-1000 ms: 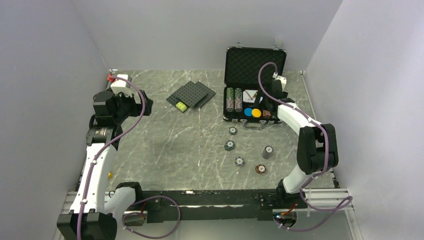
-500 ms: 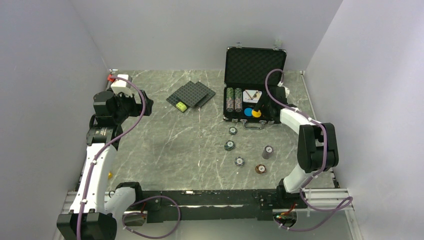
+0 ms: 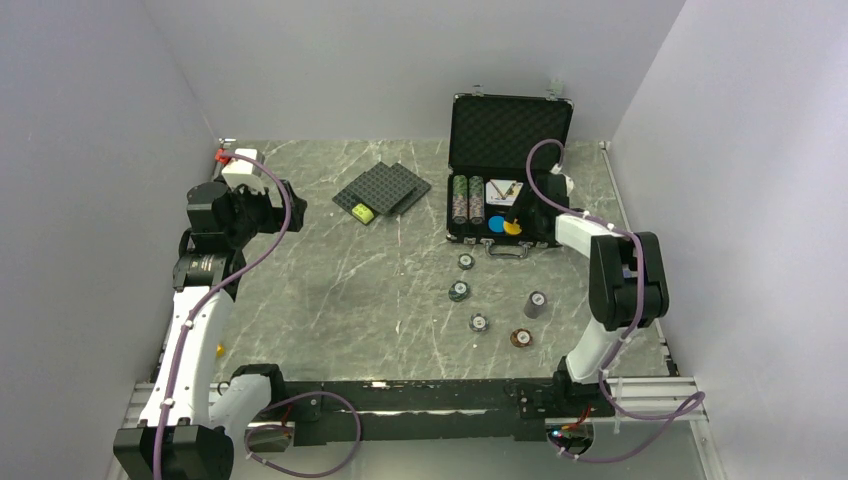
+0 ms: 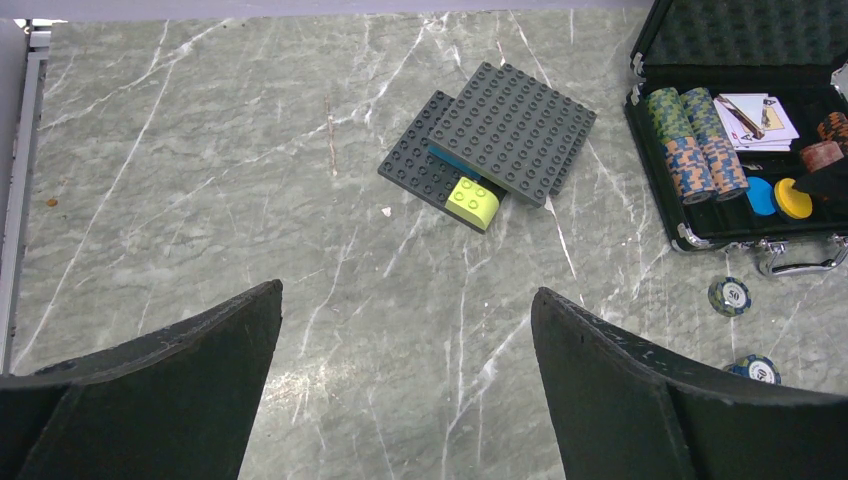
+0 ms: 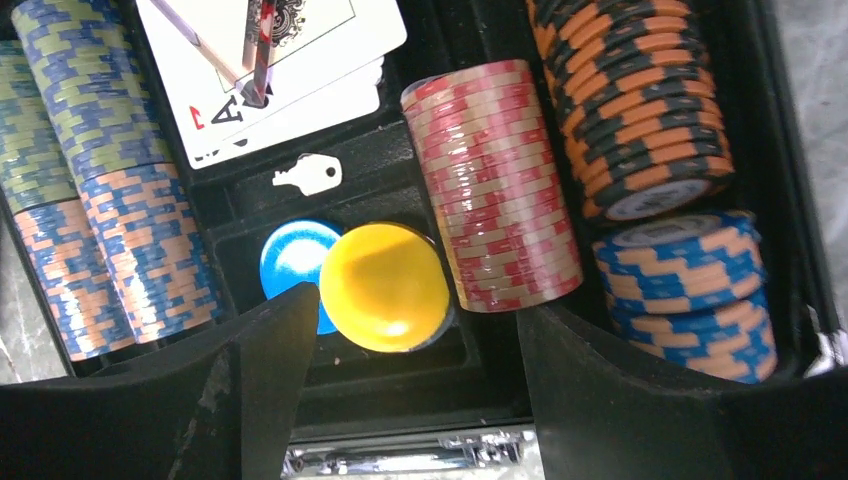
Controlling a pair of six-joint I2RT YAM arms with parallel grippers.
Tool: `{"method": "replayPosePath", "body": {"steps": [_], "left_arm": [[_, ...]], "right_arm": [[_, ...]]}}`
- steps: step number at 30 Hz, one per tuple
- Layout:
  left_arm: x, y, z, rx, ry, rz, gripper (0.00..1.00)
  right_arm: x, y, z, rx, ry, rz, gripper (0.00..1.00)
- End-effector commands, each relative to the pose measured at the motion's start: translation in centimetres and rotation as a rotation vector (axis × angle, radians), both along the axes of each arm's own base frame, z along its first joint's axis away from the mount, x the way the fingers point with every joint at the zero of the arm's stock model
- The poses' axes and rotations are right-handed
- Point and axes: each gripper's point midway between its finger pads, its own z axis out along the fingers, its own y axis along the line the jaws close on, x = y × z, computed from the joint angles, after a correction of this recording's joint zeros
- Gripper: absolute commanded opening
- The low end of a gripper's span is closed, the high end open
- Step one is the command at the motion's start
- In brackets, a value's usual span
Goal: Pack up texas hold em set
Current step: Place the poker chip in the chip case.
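At the far right of the table [image 3: 330, 280], the black briefcase [image 3: 510, 130] sits open with its foam lid standing up. The right gripper [image 5: 415, 310] hangs right over the tray, jaws apart with nothing clamped between them. A yellow disc [image 5: 385, 287] lies below the gap, overlapping a blue disc [image 5: 290, 260] beside it. Can't tell whether the fingers touch either one.

Around them in the tray there's a red and tan chip stack [image 5: 495, 195] lying on its side, an orange and black stack [image 5: 630, 100], a blue and orange stack [image 5: 690, 290], two long chip rows [image 5: 100, 170] on the left, some cards [image 5: 270, 60] and a tiny key [image 5: 310, 175].

Out on the table in front of the case are five little chip piles: three greenish ones [image 3: 466, 261], a grey one [image 3: 535, 304] and a brown one [image 3: 521, 338].

The left gripper [image 4: 405, 295] is way over on the left side, jaws wide apart and holding nothing, well away from the set. The studded plates [image 3: 385, 190] with a lime brick [image 3: 362, 213] lie mid-table.
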Motion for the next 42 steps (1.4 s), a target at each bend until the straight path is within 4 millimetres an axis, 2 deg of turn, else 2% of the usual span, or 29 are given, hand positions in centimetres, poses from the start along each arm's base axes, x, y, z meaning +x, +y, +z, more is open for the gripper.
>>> {"method": "replayPosePath", "body": {"steps": [1, 10, 14, 23, 31, 37, 42], "left_arm": [[0.0, -0.2, 0.8, -0.007, -0.035, -0.006, 0.98], [0.1, -0.2, 0.6, -0.007, -0.029, -0.005, 0.98], [0.2, -0.2, 0.6, -0.005, -0.027, -0.005, 0.98], [0.3, -0.1, 0.4, -0.005, -0.023, -0.002, 0.98], [0.3, -0.1, 0.3, -0.001, -0.020, 0.000, 0.98], [0.3, -0.1, 0.4, -0.002, -0.021, -0.002, 0.98], [0.3, -0.1, 0.4, -0.004, -0.020, -0.003, 0.98]], "right_arm": [[3.3, 1.2, 1.6, 0.040, -0.082, 0.027, 0.75], [7.0, 0.4, 2.6, -0.006, -0.128, 0.011, 0.73], [8.3, -0.3, 2.4, -0.033, -0.120, 0.008, 0.73], [9.7, -1.0, 2.5, -0.059, -0.121, 0.023, 0.73], [11.9, -1.4, 3.0, -0.065, -0.137, 0.035, 0.73], [12.0, -1.2, 3.2, -0.061, -0.136, 0.058, 0.74], [10.3, -0.3, 5.6, -0.032, -0.181, 0.116, 0.88]]}}
